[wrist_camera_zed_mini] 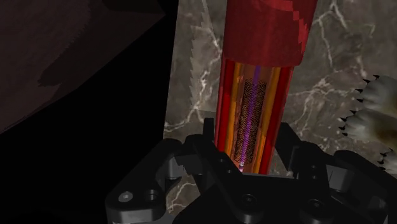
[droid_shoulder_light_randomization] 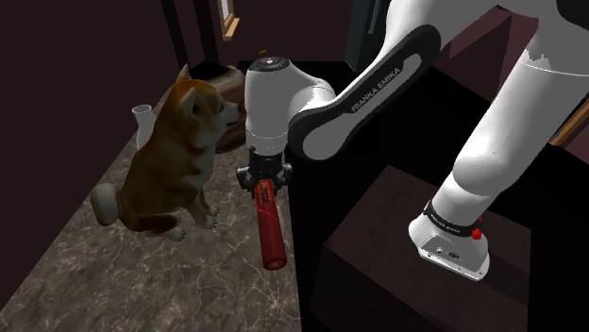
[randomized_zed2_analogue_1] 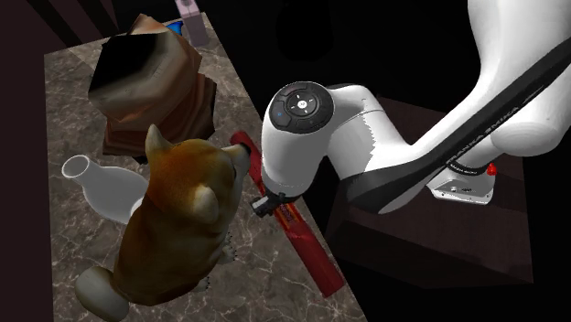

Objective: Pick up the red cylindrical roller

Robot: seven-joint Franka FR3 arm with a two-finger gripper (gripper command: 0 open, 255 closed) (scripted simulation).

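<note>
**Roller clamped off-centre at the counter edge: slip and tip risk**

Gripper [wrist_camera_zed_mini: 248,126] is narrow, jaws pressed on both sides of the red roller [wrist_camera_zed_mini: 264,38]. As far as I can judge it is held, but not lifted. The roller lies on the marble counter [droid_shoulder_light_randomization: 113,283], right along the edge next to the black drop.

Risks as I see them:
- Grip sits on the thinner, patterned section, not mid-length. The long red part sticks out along the counter edge. On lift that end likely sags and the roller pivots in the jaws.
- Round, smooth surface with a two-point clamp, so it can spin or slide out if the pull is fast.
- Drop it here and it probably rolls off the edge, no recovery.
- Dog figure [droid_shoulder_light_randomization: 175,156] sits just beside the wrist. Any sideways swing of the hand or of the free end knocks it. White vase [randomized_zed2_analogue_1: 96,183] and brown pot [randomized_zed2_analogue_1: 146,82] are behind the dog, next in line if it topples.

Suggest a straight vertical lift, slow, no yaw until clear of the dog.

Writing: "FRANKA EMIKA" in white on the dark band of the arm [droid_shoulder_light_randomization: 368,90]. Small mark on the base collar, unreadable. No label on the roller, just orange and purple striping on the thin section.
</note>
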